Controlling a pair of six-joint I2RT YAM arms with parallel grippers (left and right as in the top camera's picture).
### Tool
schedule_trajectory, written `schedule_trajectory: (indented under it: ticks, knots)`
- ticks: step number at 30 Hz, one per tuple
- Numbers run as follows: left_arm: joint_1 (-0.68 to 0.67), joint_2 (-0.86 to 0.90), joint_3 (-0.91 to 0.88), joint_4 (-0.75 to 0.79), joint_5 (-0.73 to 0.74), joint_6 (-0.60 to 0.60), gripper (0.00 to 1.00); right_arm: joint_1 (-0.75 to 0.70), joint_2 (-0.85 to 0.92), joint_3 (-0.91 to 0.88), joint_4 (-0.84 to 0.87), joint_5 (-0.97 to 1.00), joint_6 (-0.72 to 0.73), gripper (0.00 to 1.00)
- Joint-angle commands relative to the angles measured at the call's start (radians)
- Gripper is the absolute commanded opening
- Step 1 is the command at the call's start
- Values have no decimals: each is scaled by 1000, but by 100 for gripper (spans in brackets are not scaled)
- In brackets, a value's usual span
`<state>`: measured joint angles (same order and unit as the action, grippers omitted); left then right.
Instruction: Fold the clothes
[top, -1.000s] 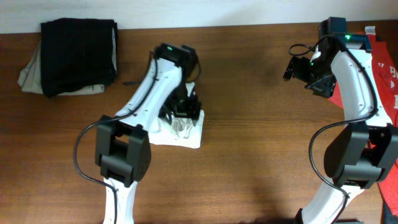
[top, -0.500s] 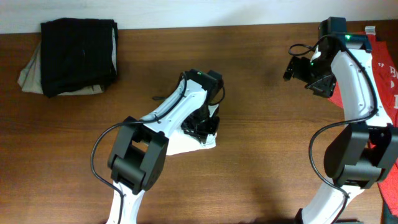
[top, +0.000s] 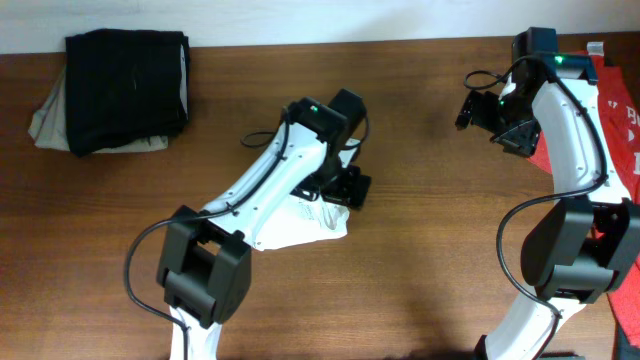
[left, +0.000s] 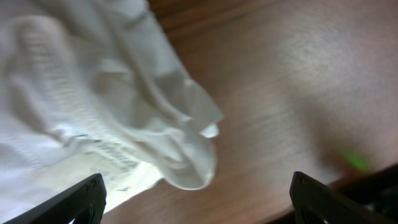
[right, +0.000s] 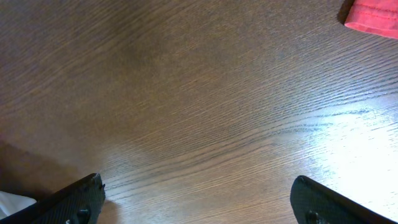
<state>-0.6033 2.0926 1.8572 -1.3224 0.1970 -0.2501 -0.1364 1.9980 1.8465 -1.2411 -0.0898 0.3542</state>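
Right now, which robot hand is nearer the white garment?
Left. The left hand is over the white garment's right edge; the right hand is far off to its right, near the red cloth.

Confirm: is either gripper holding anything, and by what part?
Nothing held. Left gripper is open over the white garment edge; right gripper is open over the table.

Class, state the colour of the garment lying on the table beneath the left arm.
The garment is white, seen most clearly in the left wrist view.
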Motion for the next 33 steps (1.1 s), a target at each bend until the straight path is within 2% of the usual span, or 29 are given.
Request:
schedule_trajectory:
  ticks: [1,3,5,10,19,26,29,33]
  knots:
    - [90,6,9,0,10,-21,93,-2,-9,5,0,16,-10,99]
    - [109,20,5,6,21,-17,89,-2,-9,5,-1,16,-10,99]
    - [106,47,5,19,45,-18,73,-2,-9,5,0,16,-10,99]
    - [89,109,5,105,115,-17,51,-2,-9,5,0,16,-10,99]
    - [82,134,5,238,106,-18,45,-2,-9,5,-1,16,-10,99]
    - [73,263,5,309,126,-18,45,-2,-9,5,-1,16,-10,99]
    - [71,254,22,298,133,-6,41,-2,-9,5,0,16,-10,99]
    - [62,219,106,220,134,21,41,-2,-9,5,-1,16,-10,99]
